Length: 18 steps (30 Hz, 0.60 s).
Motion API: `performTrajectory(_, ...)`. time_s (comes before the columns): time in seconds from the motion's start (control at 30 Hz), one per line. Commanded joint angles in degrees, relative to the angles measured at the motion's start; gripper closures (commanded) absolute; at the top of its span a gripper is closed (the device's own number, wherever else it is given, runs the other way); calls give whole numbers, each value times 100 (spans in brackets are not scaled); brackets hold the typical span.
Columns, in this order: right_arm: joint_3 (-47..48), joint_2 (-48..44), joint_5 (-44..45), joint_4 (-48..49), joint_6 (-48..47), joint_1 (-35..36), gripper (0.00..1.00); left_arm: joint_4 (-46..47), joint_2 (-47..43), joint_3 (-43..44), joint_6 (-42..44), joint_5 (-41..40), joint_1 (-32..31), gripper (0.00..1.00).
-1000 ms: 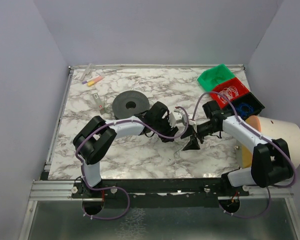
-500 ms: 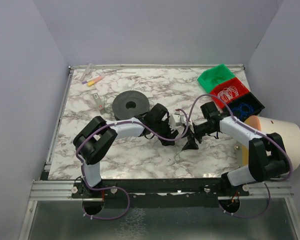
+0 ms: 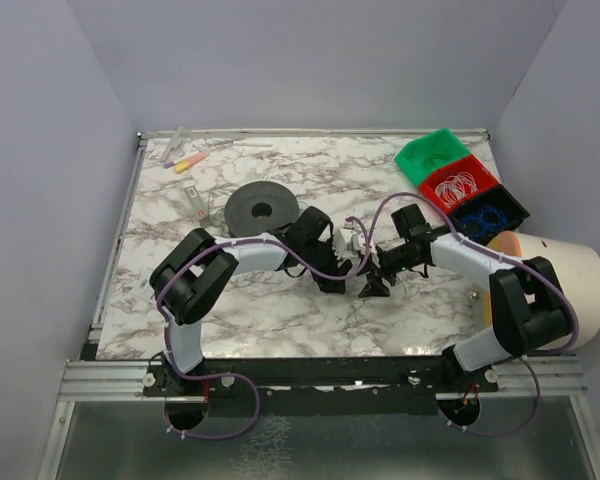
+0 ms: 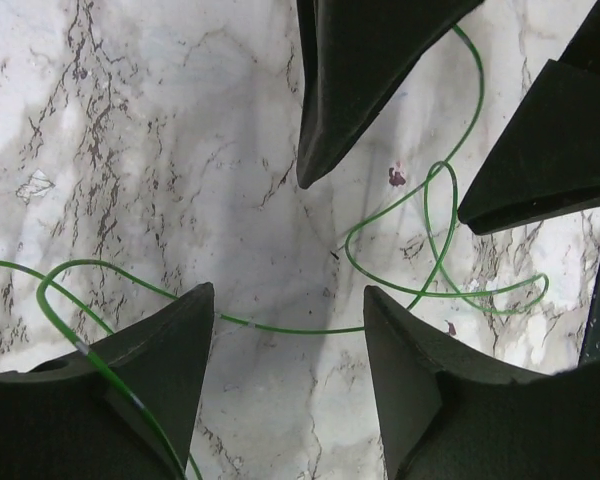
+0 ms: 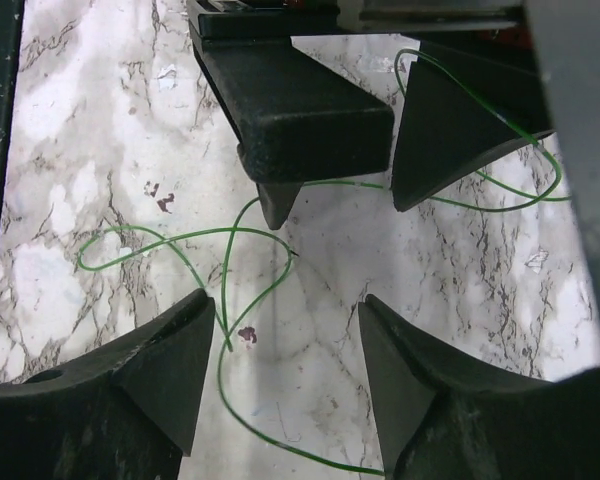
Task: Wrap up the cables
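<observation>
A hair-thin green cable (image 4: 400,215) lies loose on the marble table (image 3: 270,300), curled into overlapping loops. My left gripper (image 4: 288,300) hangs open just above it, and one strand crosses the gap by its fingertips. My right gripper (image 5: 285,305) faces it, also open, with a cable (image 5: 225,260) loop running past its left finger (image 5: 170,350). Nothing is held in either. Each wrist view shows the other gripper's black fingers at the top. In the top view both grippers, left (image 3: 338,278) and right (image 3: 372,285), meet tip to tip at the table's middle; the cable barely shows there.
A black round spool (image 3: 262,208) lies behind the left arm. Green (image 3: 435,152), red (image 3: 460,183) and dark (image 3: 492,213) bins stand at the back right, the red and dark ones holding coils. A big pale cylinder (image 3: 555,280) sits at the right edge. Markers (image 3: 185,160) lie back left.
The right arm has lowered its gripper closer to the table. The left gripper has shifted slightly and its jaws stand a little wider.
</observation>
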Motion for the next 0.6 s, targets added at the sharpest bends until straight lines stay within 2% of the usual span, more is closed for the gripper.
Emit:
performTrajectory(0.0, -22, 153, 296, -477, -446, 253, 36, 292, 30, 194, -353, 383, 143, 37)
performTrajectory(0.23, 99, 318, 70, -922, -754, 345, 39, 289, 76, 235, -531, 501, 221, 37)
performTrajectory(0.37, 160, 322, -90, -1168, -917, 346, 38, 586, 79, 159, -841, 647, 308, 37)
performTrajectory(0.57, 121, -33, -494, -697, -295, -98, 35, 924, 37, -32, -1189, 858, 479, 37)
